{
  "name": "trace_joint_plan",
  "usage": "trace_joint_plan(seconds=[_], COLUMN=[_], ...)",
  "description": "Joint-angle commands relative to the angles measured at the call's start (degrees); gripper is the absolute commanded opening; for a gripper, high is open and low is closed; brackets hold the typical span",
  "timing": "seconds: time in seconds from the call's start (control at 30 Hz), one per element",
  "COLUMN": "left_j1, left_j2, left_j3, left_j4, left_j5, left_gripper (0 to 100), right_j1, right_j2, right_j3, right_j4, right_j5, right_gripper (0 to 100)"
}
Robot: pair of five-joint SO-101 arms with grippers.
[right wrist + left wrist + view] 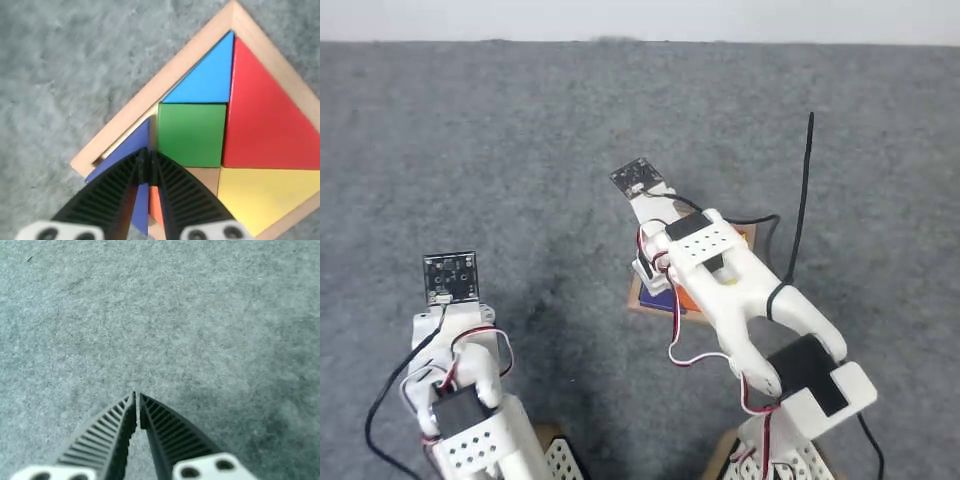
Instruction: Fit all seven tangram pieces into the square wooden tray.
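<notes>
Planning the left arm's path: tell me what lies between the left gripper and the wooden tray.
Bare grey carpet, nothing else, in the high view between the left gripper and the tray.

The high camera hangs well above the mat (500,140) and faces down, with the two arms (750,300) reaching in from its lower edge. Each wrist camera looks along its own gripper toward the surface from close by, the left gripper (136,396) over mat, the right gripper (145,152) over the tray (200,50). The high and right wrist views share the tray (largely hidden under an arm from above).
</notes>
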Motion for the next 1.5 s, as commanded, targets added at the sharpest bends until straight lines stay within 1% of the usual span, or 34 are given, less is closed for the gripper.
trace_joint_plan(seconds=[0.0, 0.07, 0.17, 0.27, 0.33, 0.47, 0.57, 0.63, 0.7, 0.77, 0.87, 0.97, 1.13, 1.27, 1.37, 1.47], left_j1=[0.3, 0.3, 0.3, 0.3, 0.3, 0.3, 0.3, 0.3, 0.3, 0.3, 0.3, 0.3, 0.3, 0.3, 0.3, 0.3], left_j2=[-0.8, -0.8, -0.8, -0.8, -0.8, -0.8, -0.8, -0.8, -0.8, -0.8, -0.8, -0.8, -0.8, -0.8, -0.8, -0.8], left_j3=[-0.5, -0.5, -0.5, -0.5, -0.5, -0.5, -0.5, -0.5, -0.5, -0.5, -0.5, -0.5, -0.5, -0.5, -0.5, -0.5], left_j4=[0.1, 0.1, 0.1, 0.1, 0.1, 0.1, 0.1, 0.1, 0.1, 0.1, 0.1, 0.1, 0.1, 0.1, 0.1, 0.1], left_j5=[-0.8, -0.8, -0.8, -0.8, -0.8, -0.8, -0.8, -0.8, -0.8, -0.8, -0.8, -0.8, -0.8, -0.8, -0.8, -0.8], left_gripper=[2, 2, 2, 2, 2, 2, 2, 2, 2, 2, 2, 2, 2, 2, 2, 2], right_j1=[0.6, 0.4, 0.4, -0.6, -1.1, -1.5, -2.0, -2.5, -2.5, -2.2, -2.2, -2.0, 1.3, 2.4, 1.2, -0.7], right_j2=[-0.7, -3.0, -10.9, -18.2, -19.4, -16.5, -12.4, -8.9, -5.8, -2.9, -0.4, 0.2, 0.0, -6.5, -15.3, -20.8], right_j3=[-2.6, -2.6, -1.5, 3.4, 7.6, 12.5, 12.2, 11.9, 10.1, 6.2, 3.5, 2.2, 2.2, 2.4, 4.7, 8.8], right_j4=[-1.0, -0.3, 0.6, 0.6, 0.4, -1.5, -2.0, -4.5, -5.0, -2.5, -1.8, -1.8, -2.5, -0.7, -1.0, -1.2], right_j5=[1.1, 1.1, 1.0, 1.1, 1.1, 1.2, 1.2, 1.9, 2.5, 2.4, 2.4, 2.4, 2.5, 2.2, 2.2, 2.2], right_gripper=[0.6, 0.6, 0.6, 0.6, 0.6, 0.7, 0.7, 0.7, 0.7, 0.7, 0.7, 0.7, 0.7, 0.7, 0.7, 0.7])
